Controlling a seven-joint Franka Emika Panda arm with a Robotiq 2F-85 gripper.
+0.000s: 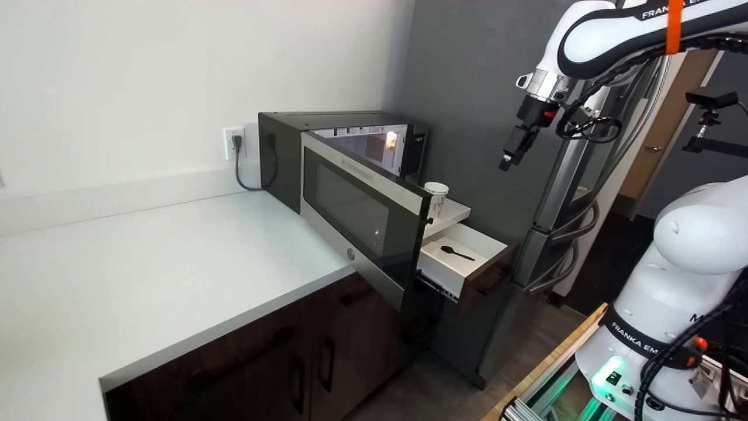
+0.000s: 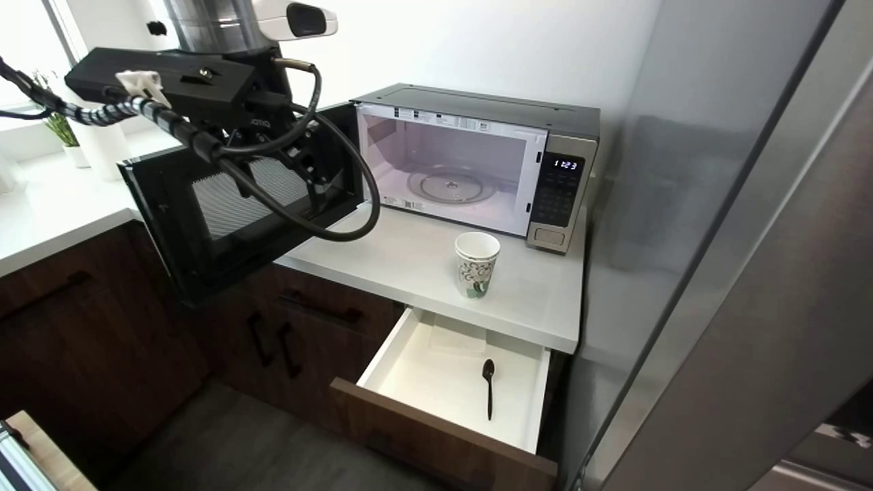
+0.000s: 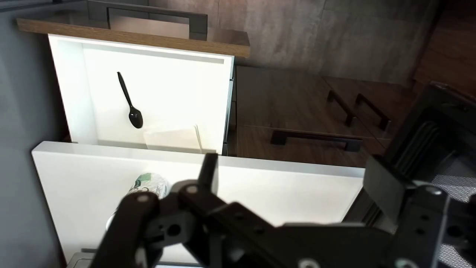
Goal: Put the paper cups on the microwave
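Paper cups [image 2: 475, 267], upright on white counter [image 2: 402, 251], below spread hand [image 3: 295, 175], well apart

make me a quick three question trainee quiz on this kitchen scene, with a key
1. Multiple choice: where do the white paper cups with green print stand relative to the black-and-steel boxy microwave? A) inside B) on top C) in front
2. True or false: the black plastic spoon lies inside the open white drawer with a brown wooden front.
3. Fill in: the black two-finger gripper is ____ (open or shut).

Key: 1 C; 2 true; 3 open
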